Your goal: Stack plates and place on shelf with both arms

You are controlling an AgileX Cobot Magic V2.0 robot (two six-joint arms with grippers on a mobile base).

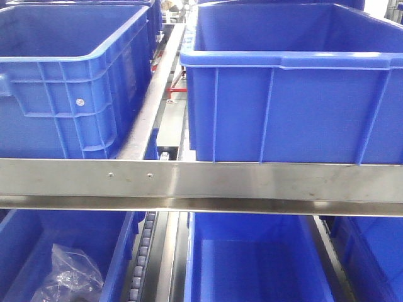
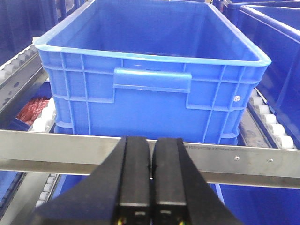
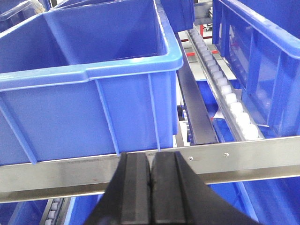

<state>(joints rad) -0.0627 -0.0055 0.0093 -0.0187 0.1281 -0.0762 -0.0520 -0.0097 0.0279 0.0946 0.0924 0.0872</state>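
Overhead, blue bins sit on a steel-railed roller rack; left gripper and right gripper closed, empty.

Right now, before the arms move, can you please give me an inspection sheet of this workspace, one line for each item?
Surface: steel shelf rail across the front; white rollers along the lanes.
Job's things: plates, nothing seen in any view.
Clutter: clear plastic bag in the lower left bin; something red under the rollers in the left wrist view.
Grippers: left gripper and right gripper, fingers pressed together, holding nothing.
Cables: nothing seen.
Surroundings: blue bins on two levels; upper left bin and upper right bin look empty where their insides show.
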